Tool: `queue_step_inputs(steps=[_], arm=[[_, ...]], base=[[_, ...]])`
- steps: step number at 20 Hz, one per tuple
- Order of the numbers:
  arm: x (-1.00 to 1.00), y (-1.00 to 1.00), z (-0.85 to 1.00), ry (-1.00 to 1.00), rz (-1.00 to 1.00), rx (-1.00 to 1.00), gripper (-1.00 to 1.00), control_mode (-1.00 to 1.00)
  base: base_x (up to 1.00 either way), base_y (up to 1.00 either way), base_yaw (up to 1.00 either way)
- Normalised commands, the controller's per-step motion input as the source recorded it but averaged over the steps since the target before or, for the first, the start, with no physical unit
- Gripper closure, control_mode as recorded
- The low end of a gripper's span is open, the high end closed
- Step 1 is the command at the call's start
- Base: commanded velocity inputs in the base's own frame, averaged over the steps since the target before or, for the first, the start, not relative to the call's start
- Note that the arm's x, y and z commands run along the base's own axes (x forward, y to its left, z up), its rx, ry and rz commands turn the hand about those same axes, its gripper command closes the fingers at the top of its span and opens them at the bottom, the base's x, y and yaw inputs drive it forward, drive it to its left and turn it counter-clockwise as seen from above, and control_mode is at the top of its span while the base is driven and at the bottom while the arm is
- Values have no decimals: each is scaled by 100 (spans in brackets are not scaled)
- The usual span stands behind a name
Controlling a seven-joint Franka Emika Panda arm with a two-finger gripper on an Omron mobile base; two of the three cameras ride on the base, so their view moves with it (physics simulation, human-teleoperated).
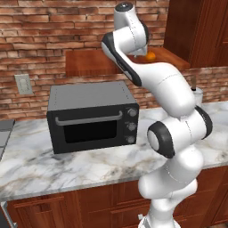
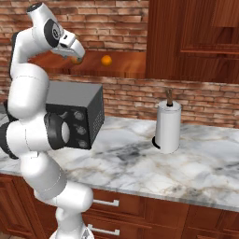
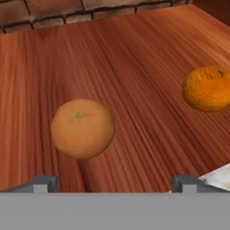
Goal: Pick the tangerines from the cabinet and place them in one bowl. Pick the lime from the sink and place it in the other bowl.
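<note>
Two orange tangerines lie on the reddish-brown wooden shelf of the cabinet. The near tangerine sits just ahead of my gripper, left of centre between the wide-apart fingertips, which hold nothing. The far tangerine rests further right on the shelf. From the right base view, my gripper reaches into the cabinet over one tangerine, with the other tangerine to its right. In the left base view a tangerine peeks out behind my arm. The lime, sink and bowls are out of view.
A black toaster oven stands on the marble counter under the shelf. A white paper-towel roll stands on the counter to the right. A tall wooden cabinet closes off the shelf's right end, and a brick wall runs behind.
</note>
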Motion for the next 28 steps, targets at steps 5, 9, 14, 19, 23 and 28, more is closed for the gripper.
queue_step_inputs(steps=[5,9,14,19,23,28], arm=[[12,0,-18,0,2,0,-100,-100],[16,0,-12,0,3,0,-100,-100],[25,-1,0,0,0,0,-100,-100],[35,0,0,0,0,4,-100,-100],[45,0,0,0,0,3,-100,-100],[20,0,-23,3,0,2,100,-100]], base=[[0,0,0],[0,0,0],[0,0,0],[0,0,0],[0,0,0],[0,0,0]])
